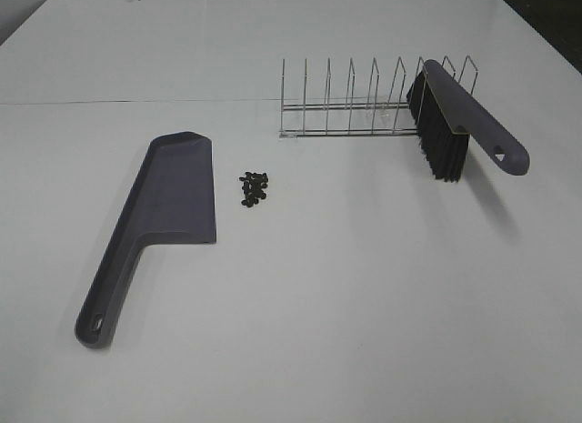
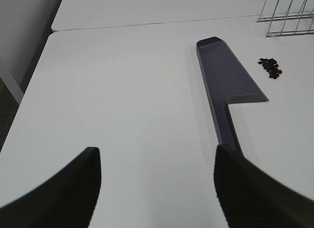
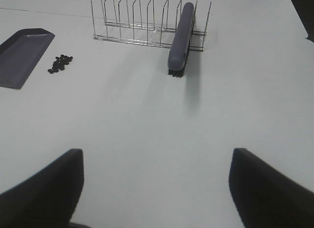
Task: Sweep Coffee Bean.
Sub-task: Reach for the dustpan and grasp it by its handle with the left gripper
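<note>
Holding my left gripper (image 2: 157, 186), right gripper (image 3: 157, 184) spread, empty | coffee bean (image 1: 255, 189) just beside dustpan (image 1: 173, 200) lip for sweeping in | brush (image 1: 473, 114) well apart from dustpan, in rack (image 1: 336, 132), handle free.

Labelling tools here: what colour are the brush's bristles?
Black bristles, below a grey-purple handle; clearest in the exterior high view.

A plain white desk (image 1: 346, 287) carried four things. A grey-purple dustpan (image 1: 168, 205) lay flat on the left side, its handle pointing toward the near edge. A small cluster of dark coffee beans (image 1: 255, 188) sat just beside the pan's right edge. Farther back stood a wire rack (image 1: 350, 100), with a brush (image 1: 464, 123) propped in its right end, black bristles down toward the desk.
</note>
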Robot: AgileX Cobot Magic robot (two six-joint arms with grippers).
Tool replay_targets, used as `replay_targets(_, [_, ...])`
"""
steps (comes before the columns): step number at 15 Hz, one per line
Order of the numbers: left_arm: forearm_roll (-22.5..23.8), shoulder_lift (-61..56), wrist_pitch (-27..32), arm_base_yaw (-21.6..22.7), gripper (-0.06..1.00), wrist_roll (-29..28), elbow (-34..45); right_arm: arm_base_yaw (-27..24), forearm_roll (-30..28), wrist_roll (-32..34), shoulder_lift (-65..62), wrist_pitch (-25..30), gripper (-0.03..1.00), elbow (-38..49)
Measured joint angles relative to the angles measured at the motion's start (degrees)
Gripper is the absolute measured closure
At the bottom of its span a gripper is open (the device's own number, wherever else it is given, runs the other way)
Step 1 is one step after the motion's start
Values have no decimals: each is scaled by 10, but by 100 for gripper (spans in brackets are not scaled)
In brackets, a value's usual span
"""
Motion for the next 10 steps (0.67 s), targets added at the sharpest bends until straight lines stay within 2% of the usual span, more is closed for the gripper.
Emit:
replay_targets(6, [0,9,-6,0,33,0,-3,0,0,0,0,0,23,0])
replay_targets(10, [-1,100,-97,0,33,0,-24,0,0,0,0,0,23,0])
